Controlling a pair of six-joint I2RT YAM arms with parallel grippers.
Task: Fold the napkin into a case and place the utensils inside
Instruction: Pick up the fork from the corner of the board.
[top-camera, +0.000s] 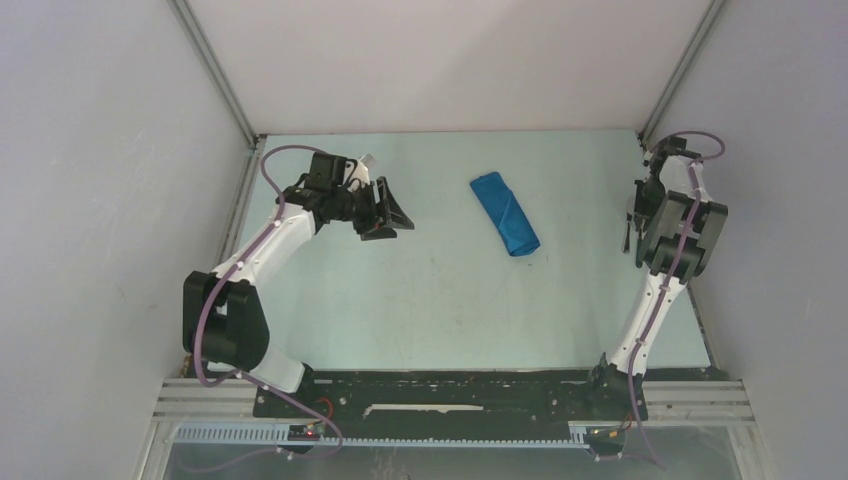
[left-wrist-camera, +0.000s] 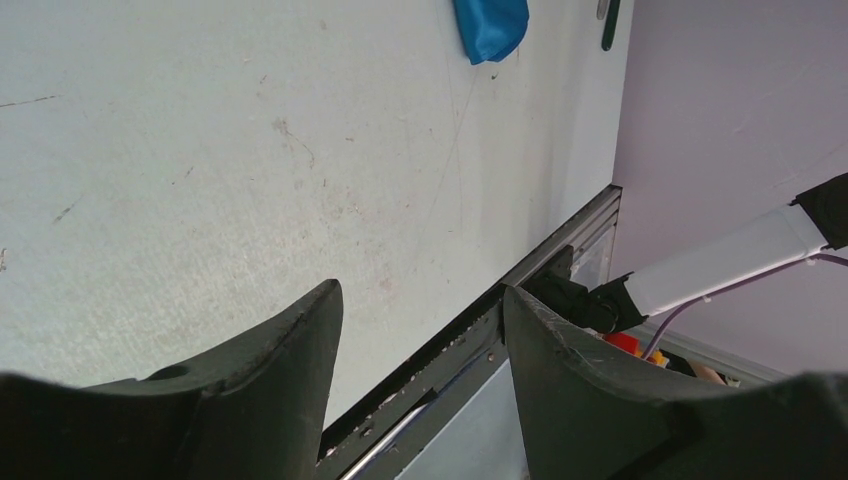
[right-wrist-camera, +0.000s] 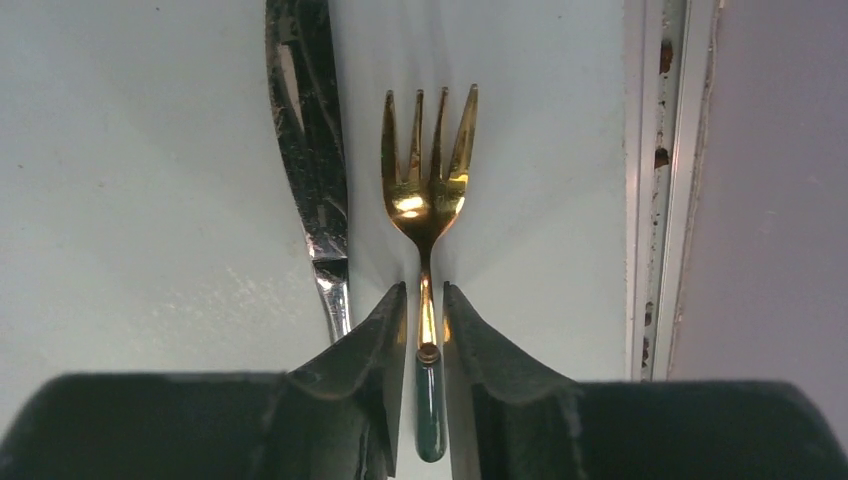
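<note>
Straddling fork (right-wrist-camera: 427, 215), right fingers (right-wrist-camera: 375, 345): wrist view

Table (top-camera: 430, 320): pale, scuffed, lying at centre. Walls (top-camera: 100, 150): grey-white, standing at nine, twelve and three o'clock. Black base plate (top-camera: 430, 395): sitting at six o'clock, slotted cable duct (top-camera: 450, 438) running just beyond.

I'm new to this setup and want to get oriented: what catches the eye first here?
The bright blue folded napkin lies alone on the table, toward the far side. At its right edge, the right gripper straddles the neck of a gold fork lying beside a silver knife. The left gripper hangs open and empty on the left.
</note>
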